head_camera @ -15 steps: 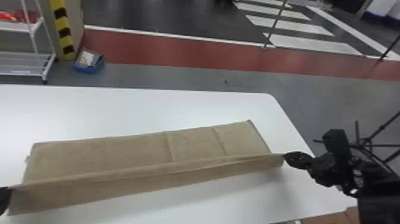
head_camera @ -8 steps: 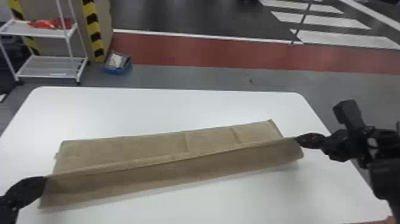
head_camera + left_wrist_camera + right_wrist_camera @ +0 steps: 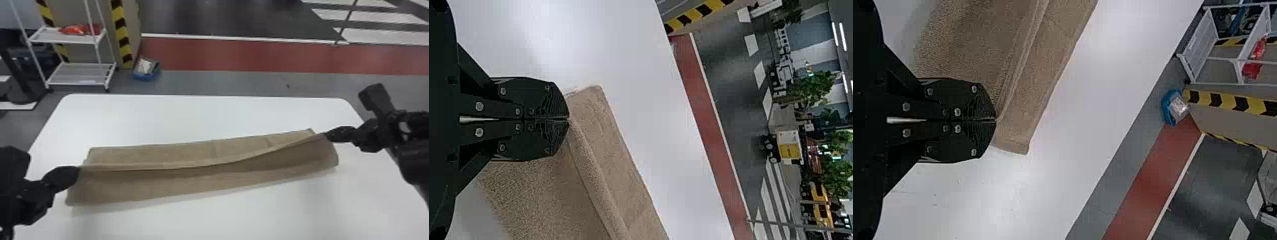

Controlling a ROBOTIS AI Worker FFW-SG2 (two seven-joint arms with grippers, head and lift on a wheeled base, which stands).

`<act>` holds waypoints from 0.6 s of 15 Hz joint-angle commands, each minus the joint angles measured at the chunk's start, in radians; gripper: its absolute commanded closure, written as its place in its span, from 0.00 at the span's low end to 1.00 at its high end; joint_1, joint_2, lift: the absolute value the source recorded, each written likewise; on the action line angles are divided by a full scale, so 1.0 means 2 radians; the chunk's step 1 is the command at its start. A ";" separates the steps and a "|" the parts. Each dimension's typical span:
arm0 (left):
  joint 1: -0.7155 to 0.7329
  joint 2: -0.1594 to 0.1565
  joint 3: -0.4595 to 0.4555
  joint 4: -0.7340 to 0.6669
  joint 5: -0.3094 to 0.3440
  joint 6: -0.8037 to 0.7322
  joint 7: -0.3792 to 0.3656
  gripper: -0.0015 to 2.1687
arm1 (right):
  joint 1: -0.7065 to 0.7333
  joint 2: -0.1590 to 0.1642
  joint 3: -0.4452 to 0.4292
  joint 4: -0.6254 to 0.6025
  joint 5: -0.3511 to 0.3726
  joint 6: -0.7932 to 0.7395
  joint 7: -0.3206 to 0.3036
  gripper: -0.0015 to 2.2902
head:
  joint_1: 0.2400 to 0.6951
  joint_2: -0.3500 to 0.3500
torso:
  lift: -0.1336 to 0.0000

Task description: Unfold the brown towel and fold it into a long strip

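Note:
The brown towel [image 3: 178, 185] lies long from left to right on the table, its near layer lifted along a raised edge over the flat far part. In the head view, my left gripper [image 3: 76, 174] pinches that edge's left end and my right gripper [image 3: 327, 135] pinches its right end. Seen from the left wrist, the left gripper [image 3: 568, 119] is shut on a corner of the towel [image 3: 599, 130]. From the right wrist, the right gripper [image 3: 995, 120] is likewise shut on the opposite corner of the towel [image 3: 1028, 105]. The raised edge sags between them.
The white table [image 3: 204, 115] extends beyond the towel on its far side and near side. Past its far edge, on the floor, stand a white rack [image 3: 70, 38] with red items and a blue bin [image 3: 146, 74].
The head view has swung left, showing more of the table's left side. Both grippers have carried the towel's held edge toward the far side, and more of the near layer shows below it.

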 commanded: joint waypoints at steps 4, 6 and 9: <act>-0.070 0.016 -0.012 0.039 -0.013 0.075 -0.028 0.95 | -0.065 0.000 0.042 0.085 0.027 -0.008 0.000 0.93 | 1.00 0.39 | 0.28; -0.087 0.019 -0.018 0.050 -0.021 0.092 -0.033 0.95 | -0.081 -0.001 0.049 0.111 0.029 -0.016 0.000 0.93 | 1.00 0.39 | 0.28; -0.111 0.027 -0.022 0.060 -0.026 0.115 -0.035 0.95 | -0.106 -0.002 0.061 0.144 0.036 -0.027 -0.003 0.93 | 1.00 0.40 | 0.28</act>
